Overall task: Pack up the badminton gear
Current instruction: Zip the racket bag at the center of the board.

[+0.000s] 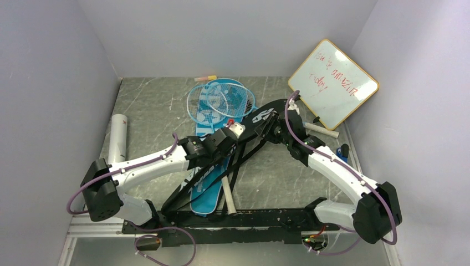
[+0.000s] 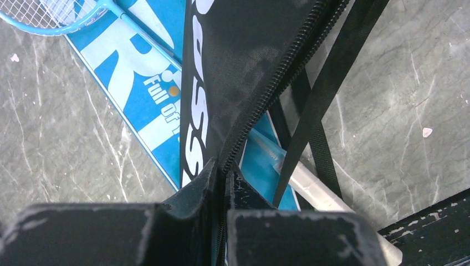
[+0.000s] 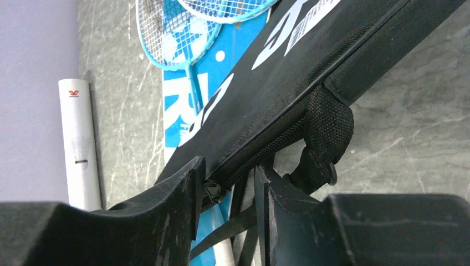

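a grey desk (image 1: 149, 111) veined with white, boxed in by three plain, pale lavender walls: left wall (image 1: 50, 83), back wall (image 1: 221, 33), right wall (image 1: 427, 50). soft, even light.

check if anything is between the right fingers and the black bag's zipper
Nothing visible does. The right fingers straddle the black bag at its zippered edge, the zipper pull sitting by one finger; only the bag's own strap tab hangs beside them.
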Controlling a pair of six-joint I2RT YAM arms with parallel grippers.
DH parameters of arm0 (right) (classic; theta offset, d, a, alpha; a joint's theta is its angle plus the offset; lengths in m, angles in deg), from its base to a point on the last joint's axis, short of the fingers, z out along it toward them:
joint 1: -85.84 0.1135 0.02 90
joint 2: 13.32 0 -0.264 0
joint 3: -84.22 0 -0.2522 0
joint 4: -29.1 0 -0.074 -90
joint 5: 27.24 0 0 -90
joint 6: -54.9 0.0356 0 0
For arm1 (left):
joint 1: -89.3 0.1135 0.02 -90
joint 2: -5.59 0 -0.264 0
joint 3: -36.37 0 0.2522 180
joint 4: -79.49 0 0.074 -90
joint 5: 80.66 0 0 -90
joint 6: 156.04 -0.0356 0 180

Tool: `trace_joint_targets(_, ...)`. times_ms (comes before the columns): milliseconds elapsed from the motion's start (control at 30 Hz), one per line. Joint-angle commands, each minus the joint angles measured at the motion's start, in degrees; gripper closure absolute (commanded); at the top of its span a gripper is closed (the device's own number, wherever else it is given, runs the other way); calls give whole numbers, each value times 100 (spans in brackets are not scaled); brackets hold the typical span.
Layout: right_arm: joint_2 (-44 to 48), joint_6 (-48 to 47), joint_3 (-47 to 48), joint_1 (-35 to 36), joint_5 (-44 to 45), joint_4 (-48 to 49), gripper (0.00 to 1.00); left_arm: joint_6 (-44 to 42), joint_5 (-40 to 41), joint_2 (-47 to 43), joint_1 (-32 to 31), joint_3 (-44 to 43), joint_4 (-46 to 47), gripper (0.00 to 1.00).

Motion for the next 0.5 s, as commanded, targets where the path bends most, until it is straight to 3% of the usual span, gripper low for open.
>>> trace_joint_targets(0, 222, 23, 136, -5, -146, -178, 62, -61, -20, -98, 18, -32, 360, 95)
trace_joint_targets(467, 211, -405, -77, -1, -1353, 101, 91, -57, -90, -12, 21, -84, 360, 95)
